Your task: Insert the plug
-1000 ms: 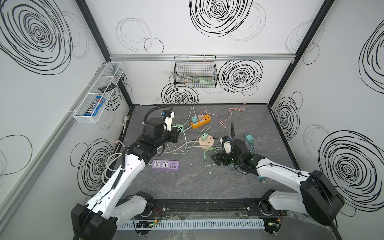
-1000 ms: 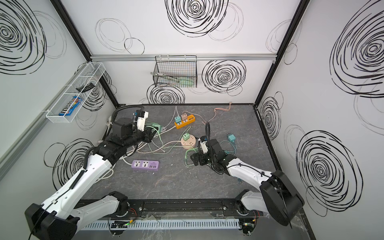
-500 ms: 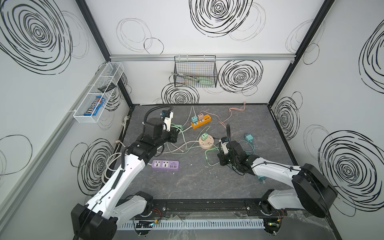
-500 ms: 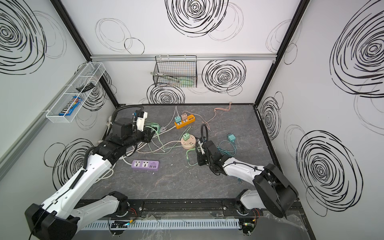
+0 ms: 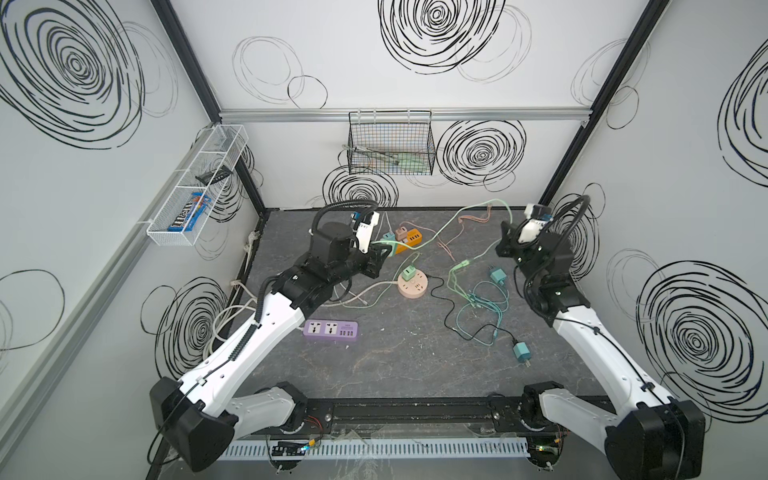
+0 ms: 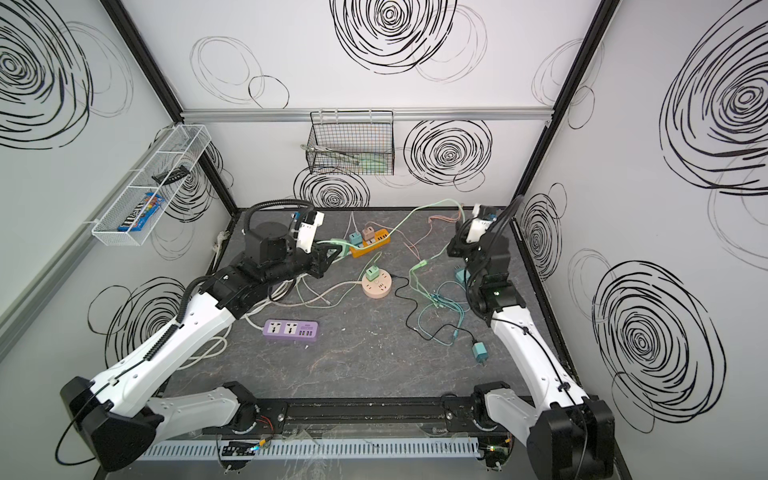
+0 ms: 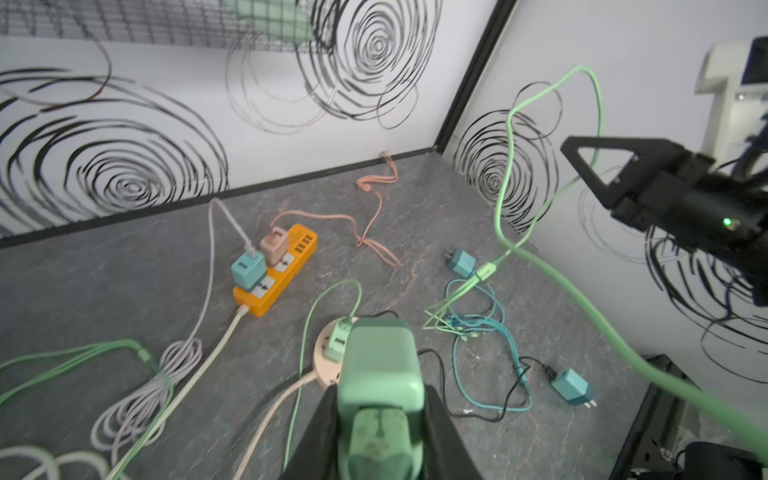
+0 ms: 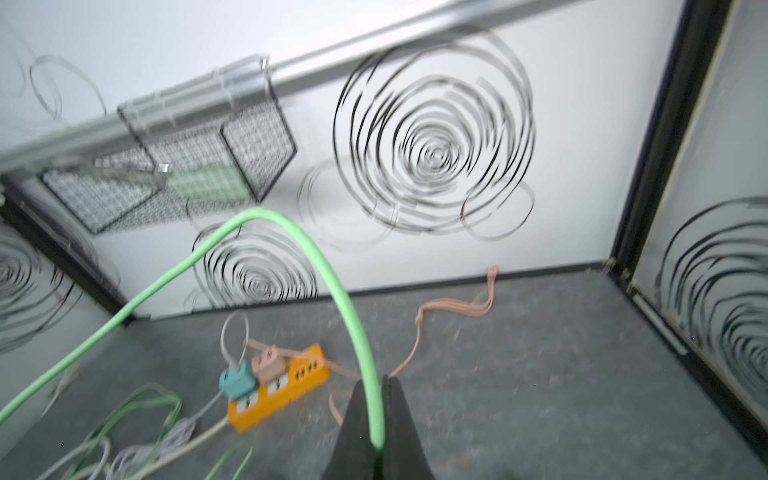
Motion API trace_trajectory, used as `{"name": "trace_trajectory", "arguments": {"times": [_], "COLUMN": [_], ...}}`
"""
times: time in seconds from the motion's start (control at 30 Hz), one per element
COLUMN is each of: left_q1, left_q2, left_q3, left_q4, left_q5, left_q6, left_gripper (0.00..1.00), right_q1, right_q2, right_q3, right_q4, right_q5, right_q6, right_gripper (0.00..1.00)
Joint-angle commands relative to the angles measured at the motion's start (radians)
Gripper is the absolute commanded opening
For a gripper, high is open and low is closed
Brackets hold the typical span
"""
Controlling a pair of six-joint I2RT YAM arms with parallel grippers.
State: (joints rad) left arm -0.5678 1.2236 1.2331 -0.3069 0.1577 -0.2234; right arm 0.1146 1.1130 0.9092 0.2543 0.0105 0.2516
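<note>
Over grey tabletop (image 5: 395, 374), right hand (image 8: 376, 388) aloft

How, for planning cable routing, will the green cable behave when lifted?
Probably floppy: the green cable arcs and droops either side of the right gripper. Likely light, since a thin pinch carries it. It could slide through the shut jaws; it looks smooth.

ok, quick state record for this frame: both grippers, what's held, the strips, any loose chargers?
left gripper: shut on green charger, above the table
right gripper: shut on green cable, raised near the right wall
purple strip: flat on table, both sockets free
orange strip: teal charger and pink charger plugged in
round socket: small green plug in it
loose teal chargers: two, lying on table
</note>
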Motion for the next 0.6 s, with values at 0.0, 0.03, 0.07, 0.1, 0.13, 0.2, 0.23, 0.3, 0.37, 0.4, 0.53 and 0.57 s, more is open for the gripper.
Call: {"name": "trace_trajectory", "arguments": {"times": [0.0,0.03,0.07,0.1,0.13,0.2,0.23,0.3,0.37,0.4,0.53,0.57], "left_q1": [-0.031,-0.039,-0.049,-0.057,-0.064,-0.078,-0.086,-0.099,-0.109,-0.114,-0.124,-0.122], "left_q2": [0.054,0.08,0.108,0.132,0.159,0.221,0.251,0.306,0.365,0.388,0.494,0.528], "left_q3": [0.103,0.139,0.176,0.205,0.244,0.309,0.335,0.364,0.384,0.388,0.398,0.415], "left_q4": [0.11,0.116,0.119,0.12,0.119,0.111,0.109,0.112,0.103,0.098,0.058,0.028], "left_q5": [0.019,0.029,0.031,0.032,0.035,0.046,0.047,0.043,0.034,0.029,0.022,0.035], "left_q6": [0.02,0.019,0.022,0.024,0.027,0.036,0.044,0.058,0.064,0.069,0.094,0.094], "left_gripper": [0.0,0.0,0.0,0.0,0.0,0.0,0.0,0.0,0.0,0.0,0.0,0.0], "right_q1": [-0.097,-0.123,-0.147,-0.167,-0.187,-0.208,-0.217,-0.229,-0.235,-0.237,-0.24,-0.238], "right_q2": [0.115,0.162,0.208,0.246,0.291,0.366,0.403,0.458,0.505,0.523,0.587,0.604], "right_q3": [0.178,0.244,0.31,0.364,0.429,0.531,0.567,0.61,0.6,0.58,0.479,0.462], "right_q4": [0.104,0.112,0.112,0.106,0.103,0.092,0.094,0.084,0.083,0.085,0.042,0.012], "right_q5": [-0.081,-0.096,-0.108,-0.115,-0.134,-0.137,-0.132,-0.137,-0.132,-0.133,-0.149,-0.138], "right_q6": [-0.038,-0.052,-0.056,-0.056,-0.067,-0.096,-0.11,-0.138,-0.165,-0.172,-0.19,-0.189], "right_gripper": [0.01,0.0,0.0,0.01,0.01,0.01,0.01,0.02,0.03,0.04,0.16,0.24]}}
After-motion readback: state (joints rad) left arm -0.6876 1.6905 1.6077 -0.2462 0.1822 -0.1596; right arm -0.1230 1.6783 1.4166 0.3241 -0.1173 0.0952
